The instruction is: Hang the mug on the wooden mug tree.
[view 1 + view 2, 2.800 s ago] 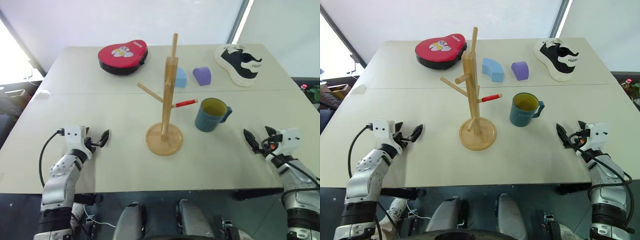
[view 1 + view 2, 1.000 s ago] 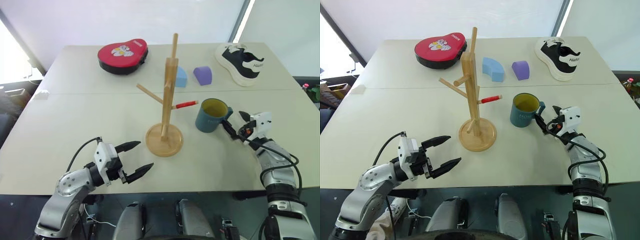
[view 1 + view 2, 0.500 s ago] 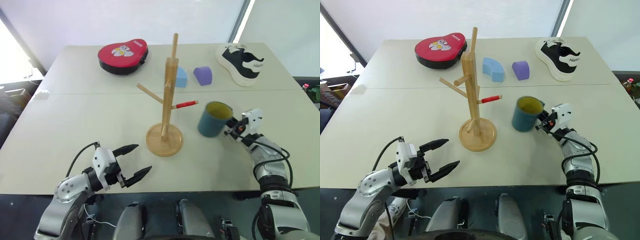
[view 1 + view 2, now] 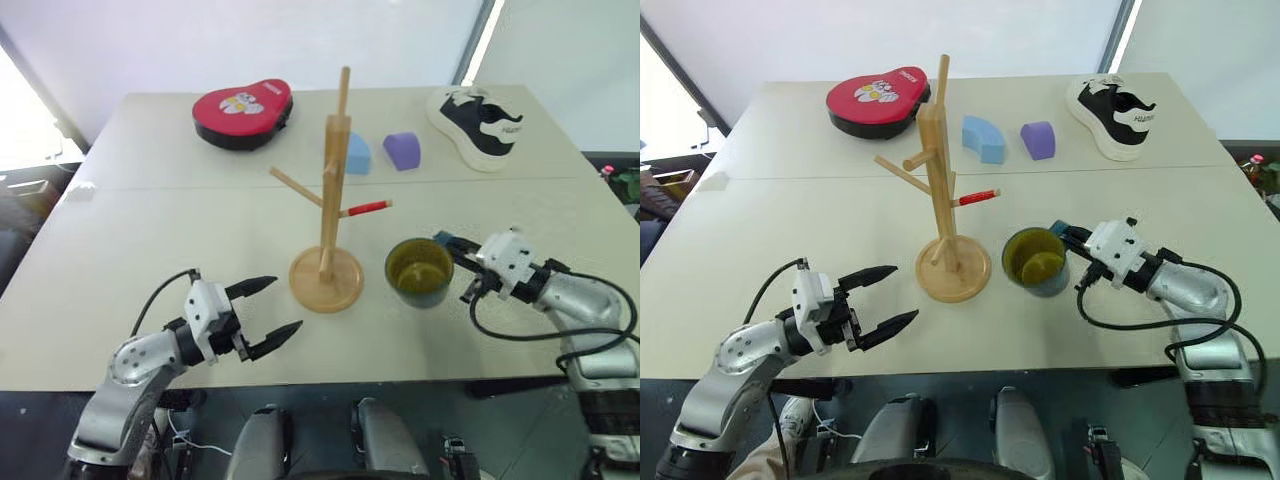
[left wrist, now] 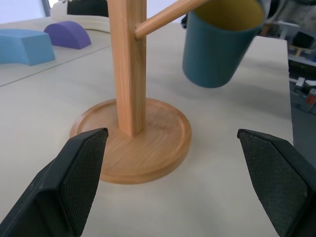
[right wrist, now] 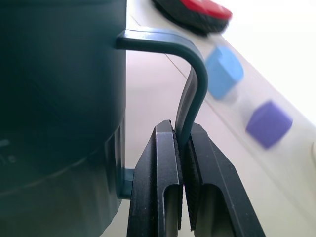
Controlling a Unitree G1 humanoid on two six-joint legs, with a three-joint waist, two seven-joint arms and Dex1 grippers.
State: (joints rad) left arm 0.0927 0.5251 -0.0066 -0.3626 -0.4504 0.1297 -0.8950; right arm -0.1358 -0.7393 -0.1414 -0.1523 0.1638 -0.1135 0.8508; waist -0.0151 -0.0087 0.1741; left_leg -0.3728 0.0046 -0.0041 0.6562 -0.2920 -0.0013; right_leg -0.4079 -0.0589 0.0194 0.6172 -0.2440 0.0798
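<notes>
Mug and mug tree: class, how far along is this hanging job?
Done: the right end effector is shut on the mug handle, and the mug is lifted off the table beside the mug tree. In hand: carrying it. Left: hooking the handle over a peg. The left end effector waits open.

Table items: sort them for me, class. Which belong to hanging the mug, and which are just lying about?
Belong to the job:
- mug, its handle pinched by the right gripper
- wooden mug tree

Lying about:
- red pad
- blue block
- purple block
- shoe
</notes>
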